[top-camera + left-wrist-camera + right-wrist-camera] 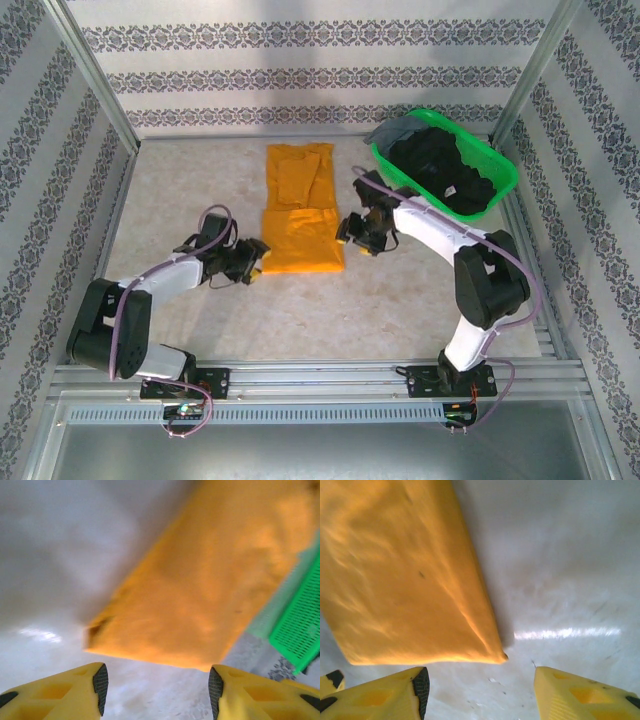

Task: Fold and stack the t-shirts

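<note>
- Dead centre of the table (200, 180), top view: the orange shirt (298, 215) lies flat as a long strip running 12 to 6. The far half is narrower with folded-in layers, the near half is a wider, squarish panel.
- Cloth looks soft and matte. Up close it has gentle ripples and a rounded, doubled-over edge (395, 570), not a sharp crease.
- Left gripper (255, 262) sits at about 8 o'clock off the shirt, right at the near left corner. In its wrist view the chunky yellow plastic fingers with ribbed black pads are spread wide (157, 685), with nothing between them, and the shirt corner (210, 580) is just ahead.
- Right gripper (345, 232) is at roughly 4 o'clock off the shirt, just beside its right edge. It has the same yellow wedge fingers, also spread apart and empty (480, 685), with the shirt's near right corner just ahead at about 12 to 1 o'clock.
- Basket (500, 165) at 2 o'clock: bright green plastic, rectangular, with a mesh-grid wall (300, 620). A crumpled heap of black shirts (445, 170) sits inside, and a grey shirt (395, 130) is draped over its far left corner.
- Tabletop is pale, smooth and a bit glossy (560, 570).
</note>
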Robot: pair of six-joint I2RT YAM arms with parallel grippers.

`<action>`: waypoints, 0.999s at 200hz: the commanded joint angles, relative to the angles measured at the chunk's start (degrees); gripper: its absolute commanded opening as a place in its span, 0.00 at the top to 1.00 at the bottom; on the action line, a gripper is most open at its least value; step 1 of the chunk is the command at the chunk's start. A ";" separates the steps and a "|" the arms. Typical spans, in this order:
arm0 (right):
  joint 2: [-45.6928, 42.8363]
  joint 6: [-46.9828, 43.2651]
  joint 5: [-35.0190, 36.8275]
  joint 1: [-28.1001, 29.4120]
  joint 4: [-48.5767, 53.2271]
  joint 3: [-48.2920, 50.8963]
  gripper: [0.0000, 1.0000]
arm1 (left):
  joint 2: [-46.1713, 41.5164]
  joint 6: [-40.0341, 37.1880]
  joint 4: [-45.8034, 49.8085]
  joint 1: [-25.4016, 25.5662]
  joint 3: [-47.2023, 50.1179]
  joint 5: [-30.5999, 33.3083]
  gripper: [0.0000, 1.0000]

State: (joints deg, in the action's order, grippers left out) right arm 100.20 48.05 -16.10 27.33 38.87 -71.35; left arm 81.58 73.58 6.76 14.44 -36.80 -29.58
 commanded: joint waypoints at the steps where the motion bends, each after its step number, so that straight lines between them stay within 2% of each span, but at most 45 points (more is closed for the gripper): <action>1: 1.27 4.83 -3.79 1.55 -6.67 4.24 0.42 | 2.56 6.02 -8.95 1.38 1.67 -0.74 0.45; 33: 6.52 5.04 -5.80 2.37 -7.34 2.86 0.45 | 9.12 8.15 -17.08 2.75 1.16 -1.22 0.51; 55: 9.11 5.52 -6.59 2.55 -7.80 1.39 0.50 | 12.12 8.69 -19.31 3.76 -0.35 -1.54 0.62; 71: 10.50 6.17 -6.71 2.55 -8.04 0.53 0.56 | 13.07 8.34 -19.33 3.89 -1.68 -1.32 0.76; 82: 11.10 6.73 -6.75 2.47 -8.57 -0.06 0.64 | 13.09 7.92 -18.97 3.88 -2.52 -0.90 0.85; 93: 11.32 6.92 -6.69 2.31 -8.84 -0.73 0.79 | 12.78 7.20 -17.52 3.92 -3.42 -0.61 0.94; 105: 10.86 6.98 -6.00 2.28 -8.53 -1.32 0.95 | 11.79 6.60 -15.82 3.92 -3.67 -0.30 0.99; 111: 10.36 6.89 -5.48 2.28 -8.21 -1.46 1.00 | 10.96 6.36 -14.84 3.91 -3.47 -0.14 1.00; 140: 7.44 5.43 -3.43 2.38 -5.87 0.31 1.00 | 6.61 3.97 -9.64 3.87 -0.17 0.08 1.00; 160: 5.52 4.29 -3.62 2.93 -5.31 3.89 1.00 | 4.23 3.76 -10.27 3.94 5.27 -1.17 1.00; 180: 1.86 3.40 -3.94 4.99 -4.36 7.56 1.00 | 0.46 3.21 -9.22 5.02 9.65 -2.63 1.00; 200: -1.94 3.82 -6.96 7.84 -2.73 11.12 1.00 | -6.15 2.79 -4.34 7.31 12.16 -3.85 1.00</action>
State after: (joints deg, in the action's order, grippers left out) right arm 103.18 52.75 -20.80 31.97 32.36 -63.88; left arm 81.78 78.35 -2.90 19.27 -27.03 -31.64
